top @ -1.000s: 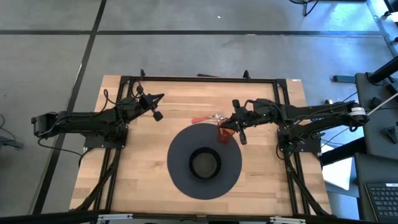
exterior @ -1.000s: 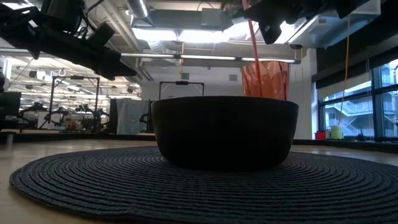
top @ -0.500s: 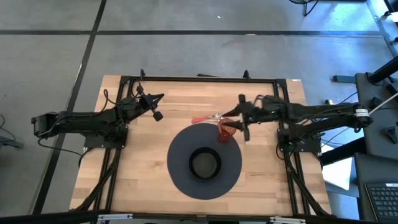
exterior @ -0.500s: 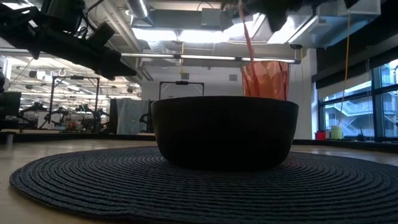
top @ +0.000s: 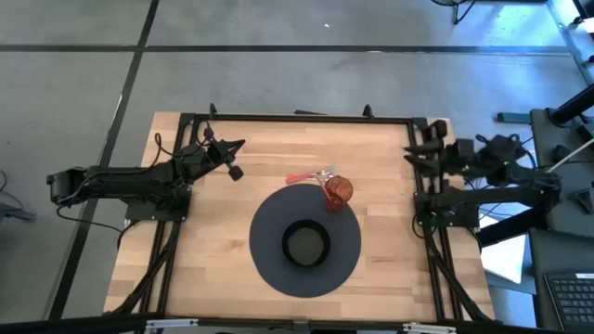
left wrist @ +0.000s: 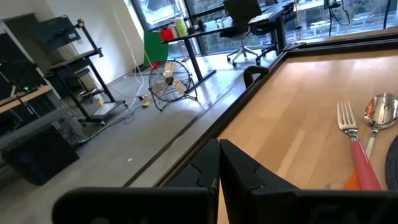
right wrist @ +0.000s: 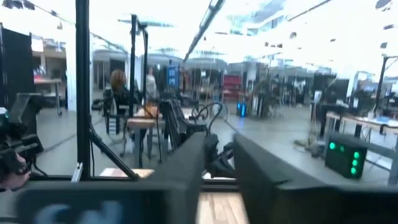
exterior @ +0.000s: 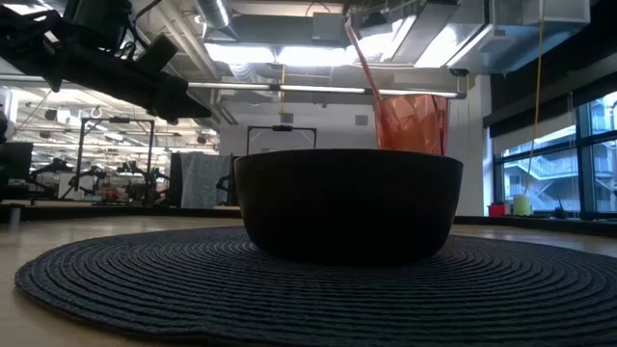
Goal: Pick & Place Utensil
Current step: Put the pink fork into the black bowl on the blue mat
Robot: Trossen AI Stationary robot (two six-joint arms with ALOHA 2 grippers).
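A red cup [top: 338, 192] stands on the far rim of the round mat [top: 269, 260], behind the bowl [top: 305, 243], a red-handled utensil [exterior: 361, 58] leaning in it. A fork [left wrist: 352, 138] and spoon [left wrist: 380, 112] lie beside the mat. Left gripper [top: 232, 159] clenched, empty, left of the mat; right gripper [top: 413, 153] well right of it, grip unclear

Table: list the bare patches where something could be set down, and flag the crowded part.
Bare wood lies on both sides of the round mat, and along the far edge of the table. Crowded: the mat's far rim, with the orange cup, fork and spoon.
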